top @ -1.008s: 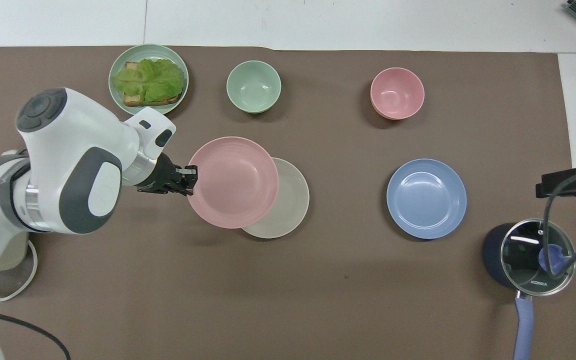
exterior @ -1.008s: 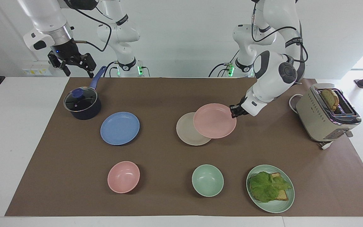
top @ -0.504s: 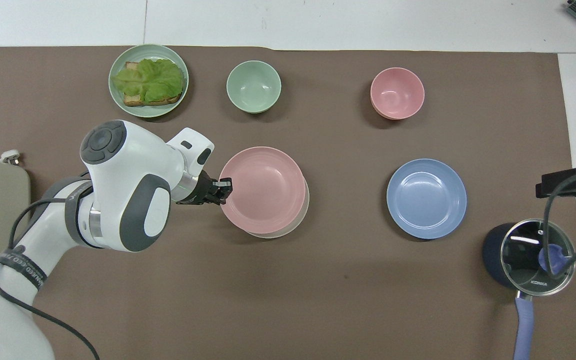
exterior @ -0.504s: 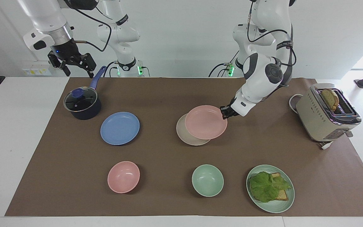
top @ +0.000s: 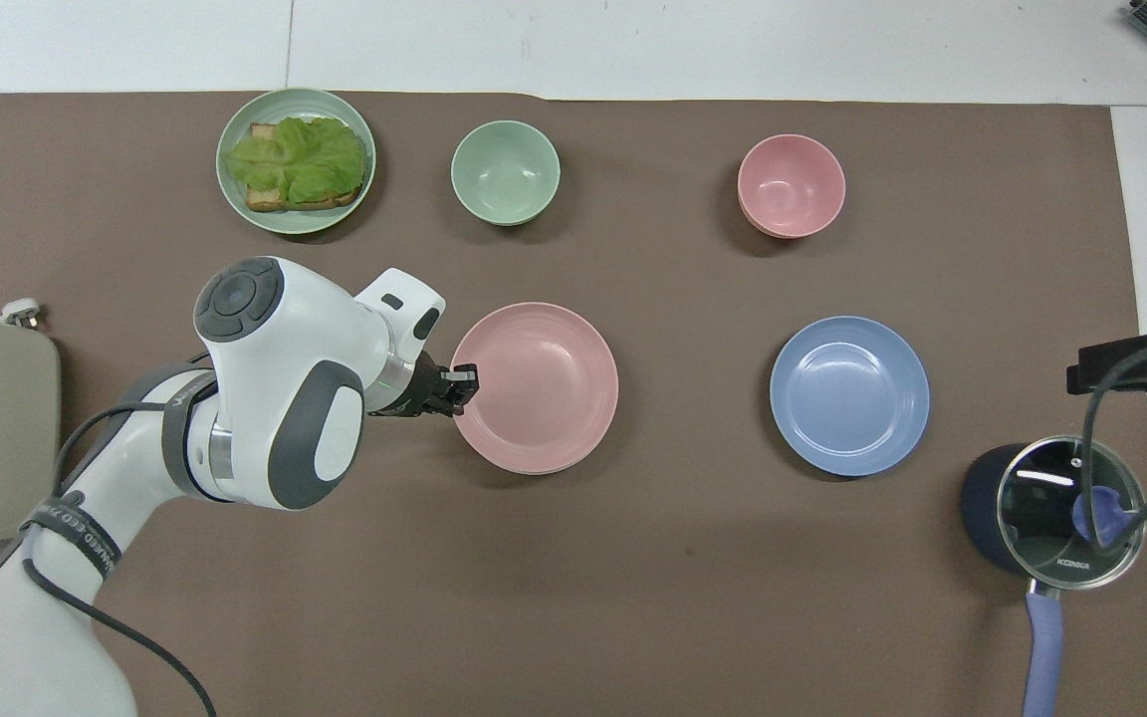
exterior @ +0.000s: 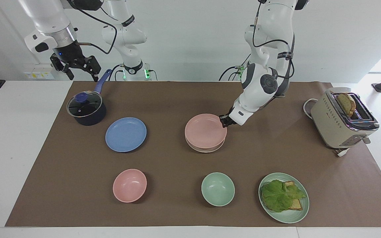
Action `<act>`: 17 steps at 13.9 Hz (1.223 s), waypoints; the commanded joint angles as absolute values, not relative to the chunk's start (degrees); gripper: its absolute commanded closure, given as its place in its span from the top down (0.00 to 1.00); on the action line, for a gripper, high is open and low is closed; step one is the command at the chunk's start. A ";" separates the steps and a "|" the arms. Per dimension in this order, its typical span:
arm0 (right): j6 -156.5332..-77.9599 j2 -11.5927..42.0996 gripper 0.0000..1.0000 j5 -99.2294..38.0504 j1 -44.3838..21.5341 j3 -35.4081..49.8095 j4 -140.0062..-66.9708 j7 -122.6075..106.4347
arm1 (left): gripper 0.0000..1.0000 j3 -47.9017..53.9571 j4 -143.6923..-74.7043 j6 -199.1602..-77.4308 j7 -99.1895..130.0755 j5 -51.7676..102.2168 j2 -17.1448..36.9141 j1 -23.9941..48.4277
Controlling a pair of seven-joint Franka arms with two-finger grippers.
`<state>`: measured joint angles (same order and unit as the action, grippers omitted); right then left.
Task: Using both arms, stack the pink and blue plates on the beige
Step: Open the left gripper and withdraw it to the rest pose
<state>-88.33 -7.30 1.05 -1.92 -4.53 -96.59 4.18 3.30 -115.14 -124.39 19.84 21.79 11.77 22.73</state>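
The pink plate (exterior: 205, 130) (top: 539, 386) sits squarely over the beige plate (exterior: 207, 150), of which only a thin rim shows under it in the facing view. Whether the pink plate rests on it or hovers just above, I cannot tell. My left gripper (exterior: 224, 120) (top: 464, 383) is shut on the pink plate's rim at the side toward the left arm's end. The blue plate (exterior: 126, 134) (top: 849, 394) lies flat on the mat toward the right arm's end. My right gripper (exterior: 83, 77) waits open and empty in the air toward the right arm's end.
A dark pot with a glass lid (exterior: 86, 109) stands beside the blue plate, nearer to the robots. A pink bowl (exterior: 129, 185), a green bowl (exterior: 217, 189) and a green plate (exterior: 304, 206) with lettuce and bread lie farthest from the robots. A toaster (exterior: 342, 122) stands at the left arm's end.
My left gripper carried the pink plate sideways toward the right arm's end and lowered it, from half overlapping the beige plate to covering it. The right arm has not moved.
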 commanded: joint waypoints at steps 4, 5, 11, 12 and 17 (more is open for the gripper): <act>-87.89 -7.56 1.00 -0.18 -1.32 -4.48 -96.77 3.25 | 0.85 2.37 -116.28 -126.21 20.04 22.85 11.43 24.26; -87.89 -7.56 1.00 -0.18 -1.32 -4.57 -96.77 3.25 | 0.92 2.29 -116.19 -126.12 19.95 22.85 11.43 24.26; -87.98 -7.56 1.00 -0.18 -1.32 -4.57 -96.77 3.43 | 1.00 2.02 -115.05 -125.77 19.42 21.98 11.69 23.12; -88.33 -7.56 1.00 -0.18 -1.32 -4.57 -96.94 3.43 | 1.00 1.50 -114.87 -125.51 19.42 21.62 11.60 22.85; -95.25 -7.30 1.00 -0.09 -1.14 -4.48 -101.68 3.08 | 1.00 1.05 -112.16 -122.17 18.90 12.14 11.51 12.77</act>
